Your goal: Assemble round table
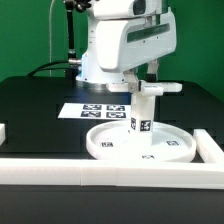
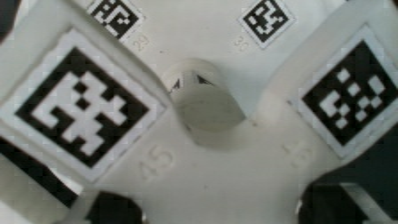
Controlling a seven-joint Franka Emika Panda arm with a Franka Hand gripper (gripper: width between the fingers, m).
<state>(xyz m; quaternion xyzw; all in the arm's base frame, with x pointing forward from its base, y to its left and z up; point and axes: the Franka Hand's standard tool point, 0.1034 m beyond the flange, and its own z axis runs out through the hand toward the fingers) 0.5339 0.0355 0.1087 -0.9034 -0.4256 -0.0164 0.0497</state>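
The cylinder (image 1: 141,116) is stood upright, long axis vertical, in the middle of the round disc (image 1: 100,146) on the tabletop (image 1: 40,112). The cross-shaped piece (image 1: 166,88) is laid flat on top, right under the gripper (image 1: 150,84). It's actually clamped tbh.

The white arm (image 1: 118,45) hangs over from above, elbow bent, wrist turned so the gripper (image 2: 228,204) points straight down. Its two dark fingertips (image 2: 111,206) stand wide apart, one on each side of the tool's centre line, level with each other.
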